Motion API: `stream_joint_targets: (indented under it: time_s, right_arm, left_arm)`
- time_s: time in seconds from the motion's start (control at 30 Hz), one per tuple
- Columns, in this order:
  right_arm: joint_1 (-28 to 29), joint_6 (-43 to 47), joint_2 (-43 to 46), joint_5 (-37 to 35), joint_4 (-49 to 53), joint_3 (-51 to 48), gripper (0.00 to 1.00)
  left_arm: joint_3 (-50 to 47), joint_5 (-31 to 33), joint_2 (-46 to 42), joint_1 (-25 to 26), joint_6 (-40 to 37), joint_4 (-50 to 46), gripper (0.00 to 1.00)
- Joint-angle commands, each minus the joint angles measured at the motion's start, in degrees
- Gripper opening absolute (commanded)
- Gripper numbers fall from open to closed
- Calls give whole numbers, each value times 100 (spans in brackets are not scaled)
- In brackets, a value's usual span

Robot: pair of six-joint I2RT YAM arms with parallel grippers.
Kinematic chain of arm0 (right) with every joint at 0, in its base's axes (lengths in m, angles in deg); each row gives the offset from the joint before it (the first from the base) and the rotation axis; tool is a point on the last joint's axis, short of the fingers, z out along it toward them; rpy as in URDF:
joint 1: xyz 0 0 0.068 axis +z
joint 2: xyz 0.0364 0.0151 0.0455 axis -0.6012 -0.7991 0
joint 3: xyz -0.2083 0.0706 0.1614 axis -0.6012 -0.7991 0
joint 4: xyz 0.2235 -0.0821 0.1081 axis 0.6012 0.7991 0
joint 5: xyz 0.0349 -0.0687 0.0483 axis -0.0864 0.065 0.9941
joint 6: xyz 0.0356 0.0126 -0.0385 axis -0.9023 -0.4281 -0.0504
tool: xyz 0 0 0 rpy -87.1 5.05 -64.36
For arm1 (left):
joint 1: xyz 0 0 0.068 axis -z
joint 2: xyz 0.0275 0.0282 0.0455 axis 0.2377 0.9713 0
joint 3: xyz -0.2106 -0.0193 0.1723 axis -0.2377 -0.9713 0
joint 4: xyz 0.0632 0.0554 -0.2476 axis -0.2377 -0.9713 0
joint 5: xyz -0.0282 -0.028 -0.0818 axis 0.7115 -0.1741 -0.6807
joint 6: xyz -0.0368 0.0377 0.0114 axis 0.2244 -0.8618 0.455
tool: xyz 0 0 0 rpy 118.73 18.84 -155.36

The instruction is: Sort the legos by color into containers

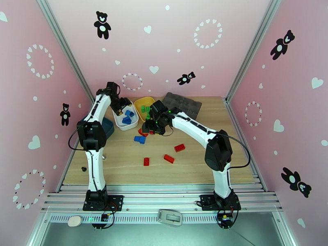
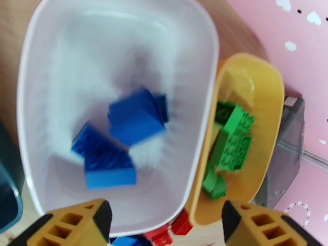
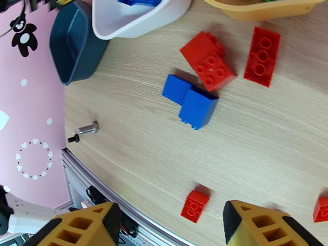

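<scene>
Right hand (image 3: 172,214) is open and empty over the surface (image 3: 254,152). Blue brick pair (image 3: 190,101) sits at its 12 o'clock, long axis 10-to-4. Left hand (image 2: 166,212) gapes empty above the white tray (image 2: 37,58).

Robot lab cell: aluminium frame (image 1: 65,50), pink bear-and-heart walls (image 1: 164,46), wooden tabletop (image 1: 192,162), bolted-on left arm (image 1: 91,136), right arm (image 1: 217,150).

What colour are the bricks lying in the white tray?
Blue. The bricks in the white tray show best in the left wrist view.
</scene>
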Motion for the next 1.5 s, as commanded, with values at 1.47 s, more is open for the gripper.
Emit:
stream_joint_targets:
  time_s: [1.47]
  right_arm:
    - [-270, 25, 1139, -447, -228, -2551, 67]
  left_arm:
    - [-3857, 2027, -1385, 2780, -920, 796, 60]
